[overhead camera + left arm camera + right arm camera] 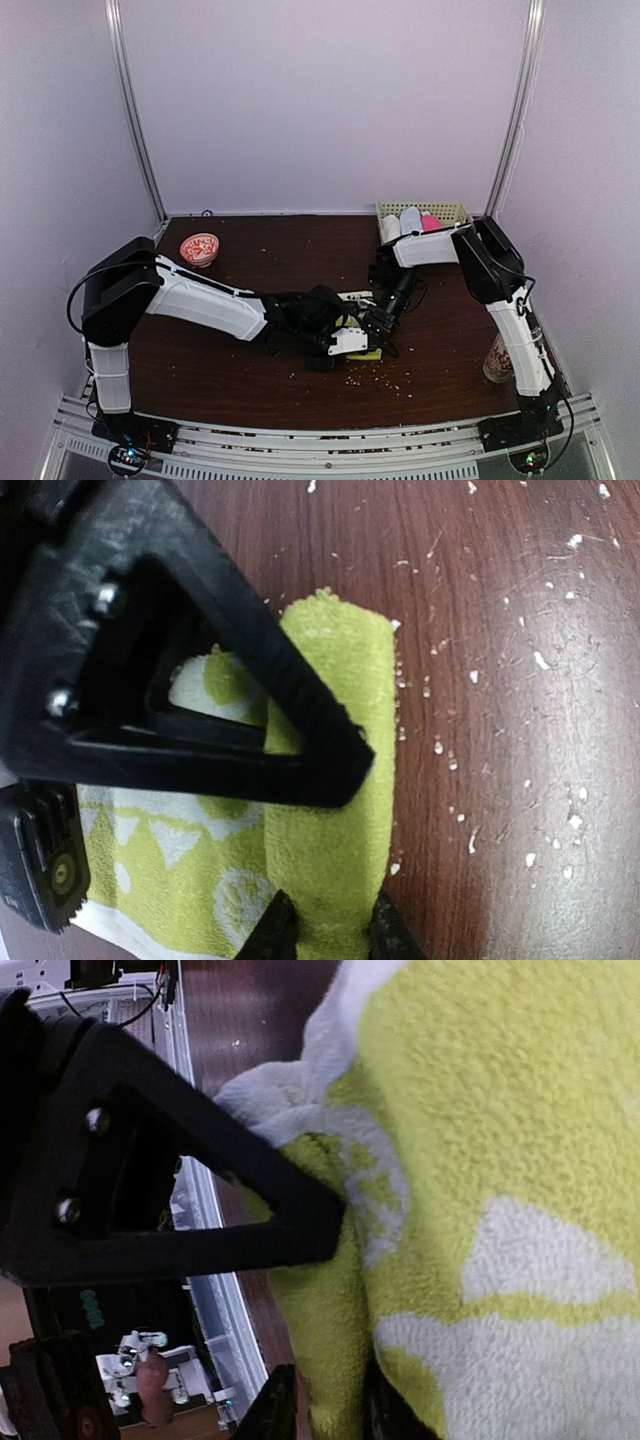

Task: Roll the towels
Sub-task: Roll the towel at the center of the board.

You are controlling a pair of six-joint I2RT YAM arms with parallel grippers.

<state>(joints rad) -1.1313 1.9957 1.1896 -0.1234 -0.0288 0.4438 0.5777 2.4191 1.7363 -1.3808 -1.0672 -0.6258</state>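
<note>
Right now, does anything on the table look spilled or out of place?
Yes: small white crumbs lie scattered over the dark brown wooden table beside the partly rolled yellow-green patterned towel, like spilled debris.

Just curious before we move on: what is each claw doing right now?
Left gripper: closing on the rolled edge of the yellow-green towel.
Right gripper: around a fold of the same towel; grip cannot be told.

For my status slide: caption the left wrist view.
Left hand straddling the rolled edge of the yellow-green towel on a crumb-flecked dark wood table.
</note>
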